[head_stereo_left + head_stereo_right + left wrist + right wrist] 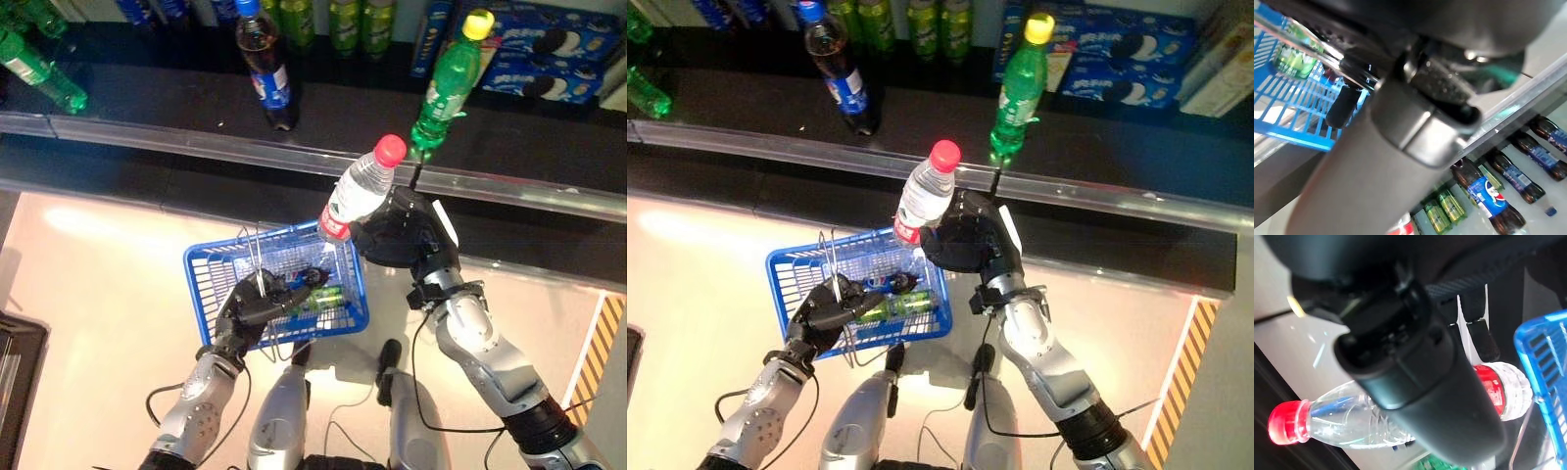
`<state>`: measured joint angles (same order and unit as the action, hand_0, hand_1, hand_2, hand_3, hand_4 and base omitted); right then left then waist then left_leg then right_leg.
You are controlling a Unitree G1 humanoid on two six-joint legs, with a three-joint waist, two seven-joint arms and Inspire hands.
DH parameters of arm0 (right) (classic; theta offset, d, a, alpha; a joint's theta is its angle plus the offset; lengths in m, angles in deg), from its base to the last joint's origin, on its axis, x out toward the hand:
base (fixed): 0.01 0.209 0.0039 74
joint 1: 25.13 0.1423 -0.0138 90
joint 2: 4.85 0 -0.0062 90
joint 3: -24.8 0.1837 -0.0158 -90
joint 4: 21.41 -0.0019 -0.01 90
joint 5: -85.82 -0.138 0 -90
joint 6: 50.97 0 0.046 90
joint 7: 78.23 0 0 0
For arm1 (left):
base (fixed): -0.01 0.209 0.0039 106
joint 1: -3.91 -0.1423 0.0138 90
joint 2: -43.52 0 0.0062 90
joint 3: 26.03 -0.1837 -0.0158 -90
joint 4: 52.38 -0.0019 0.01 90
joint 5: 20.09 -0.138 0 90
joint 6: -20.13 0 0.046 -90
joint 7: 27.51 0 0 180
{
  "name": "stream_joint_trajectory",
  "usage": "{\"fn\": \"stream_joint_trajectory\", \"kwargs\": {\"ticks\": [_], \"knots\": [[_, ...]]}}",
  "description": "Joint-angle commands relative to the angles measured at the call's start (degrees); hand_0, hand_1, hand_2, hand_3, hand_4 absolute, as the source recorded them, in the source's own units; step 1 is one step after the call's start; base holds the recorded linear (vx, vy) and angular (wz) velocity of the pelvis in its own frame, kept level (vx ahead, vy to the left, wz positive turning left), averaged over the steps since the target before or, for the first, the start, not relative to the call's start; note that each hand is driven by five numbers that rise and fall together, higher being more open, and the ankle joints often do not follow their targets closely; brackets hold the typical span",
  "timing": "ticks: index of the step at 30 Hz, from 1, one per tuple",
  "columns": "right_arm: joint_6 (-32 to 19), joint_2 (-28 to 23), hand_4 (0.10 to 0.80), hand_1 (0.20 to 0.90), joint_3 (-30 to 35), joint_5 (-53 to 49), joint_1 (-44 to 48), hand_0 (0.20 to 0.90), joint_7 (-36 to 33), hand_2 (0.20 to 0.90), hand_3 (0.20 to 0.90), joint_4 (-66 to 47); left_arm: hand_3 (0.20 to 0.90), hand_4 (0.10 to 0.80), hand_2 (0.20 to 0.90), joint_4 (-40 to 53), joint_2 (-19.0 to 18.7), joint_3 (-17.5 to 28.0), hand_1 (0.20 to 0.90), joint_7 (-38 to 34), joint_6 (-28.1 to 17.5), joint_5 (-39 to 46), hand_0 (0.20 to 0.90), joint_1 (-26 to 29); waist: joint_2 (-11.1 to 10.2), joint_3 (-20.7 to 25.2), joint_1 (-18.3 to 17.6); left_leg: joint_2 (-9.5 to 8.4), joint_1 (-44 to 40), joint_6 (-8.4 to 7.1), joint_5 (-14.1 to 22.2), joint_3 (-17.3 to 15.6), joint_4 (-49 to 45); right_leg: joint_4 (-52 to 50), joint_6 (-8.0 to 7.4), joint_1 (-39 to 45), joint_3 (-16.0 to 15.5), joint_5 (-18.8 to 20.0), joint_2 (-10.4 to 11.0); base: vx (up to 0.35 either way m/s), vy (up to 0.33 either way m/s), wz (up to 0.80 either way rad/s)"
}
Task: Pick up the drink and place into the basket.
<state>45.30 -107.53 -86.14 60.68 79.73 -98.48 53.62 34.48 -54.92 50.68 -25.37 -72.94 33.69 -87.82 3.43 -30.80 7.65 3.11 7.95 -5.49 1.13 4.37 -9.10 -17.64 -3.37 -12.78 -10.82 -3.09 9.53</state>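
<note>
**Water bottle lifted, not yet in the basket**

The right hand (400, 233) is curled round a clear water bottle (355, 196) with a red cap, holding it tilted in the air, cap pointing away from the robot. The bottle is off the shelf (147, 113) and clear of the other drinks, so the picking up looks done.

The blue basket (204, 276) hangs just below and to the left of this hand, its near corner almost under the bottle's base. The left hand (257, 299) grips the basket's wire handle (257, 257). A green bottle (899, 307) and what may be a dark one already lie inside, though the basket mesh hides much of them.

What remains, by my reading: carry the bottle a little leftward over the opening, lower it in, and let go.
</note>
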Motion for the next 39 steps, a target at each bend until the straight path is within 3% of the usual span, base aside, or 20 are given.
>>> {"fn": "stream_joint_trajectory", "kwargs": {"ticks": [1, 16, 28, 39], "knots": [[-7.75, 4.34, 0.1, 0.3, -2.32, -0.65, 8.31, 0.3, -0.31, 0.3, 0.2, -7.35, 0.2, 0.1, 0.3, 25.14, -4.14, 3.21, 0.3, 12.05, -10.64, 5.25, 0.3, 5.4, -1.98, 11.09, 0.98, -2.71, 0.85, 4.02, -1.23, -0.35, -3.36, 5.01, 0.58, 8.89, 0.27, 0.54, 1.3, 0.017, -0.01, 0.2], [-3.86, 10.73, 0.1, 0.3, -11.42, 3.5, 7.97, 0.3, -3.88, 0.3, 0.2, 6.39, 0.2, 0.1, 0.3, 30.28, -3.73, 2.23, 0.3, 18.95, -7.24, 7.4, 0.3, 9.52, -2.33, 12.59, 4.49, -3.58, 0.9, 3.92, -2.06, 2.97, -1.81, 7.9, 0.08, 10.74, -1.46, 1.57, 1.67, 0.003, -0.012, 0.14], [-4.61, 16.85, 0.1, 0.3, -11.72, 8.15, 8.39, 0.3, -8.66, 0.3, 0.2, 22.53, 0.2, 0.1, 0.3, 31.45, -2.36, 4.85, 0.3, 25.78, -3.86, 11.64, 0.3, 10.35, -2.07, 12.73, 7.76, -4.71, 1.88, 3.84, -2.37, 5.51, -1.86, 8.53, 0.0, 11.52, -3.76, 1.66, 2.34, -0.006, -0.002, 0.07], [-5.54, 23.43, 0.1, 0.3, -11.91, 4.19, 13.93, 0.3, -11.56, 0.3, 0.2, 41.19, 0.2, 0.1, 0.3, 32.56, -0.77, 2.38, 0.3, 32.27, -0.93, 13.58, 0.3, 15.22, -1.52, 12.2, 10.61, -6.09, 2.98, 3.91, -2.39, 8.26, -2.1, 9.0, -0.2, 11.77, -5.56, 2.21, 3.0, -0.012, -0.001, 0.08]]}}
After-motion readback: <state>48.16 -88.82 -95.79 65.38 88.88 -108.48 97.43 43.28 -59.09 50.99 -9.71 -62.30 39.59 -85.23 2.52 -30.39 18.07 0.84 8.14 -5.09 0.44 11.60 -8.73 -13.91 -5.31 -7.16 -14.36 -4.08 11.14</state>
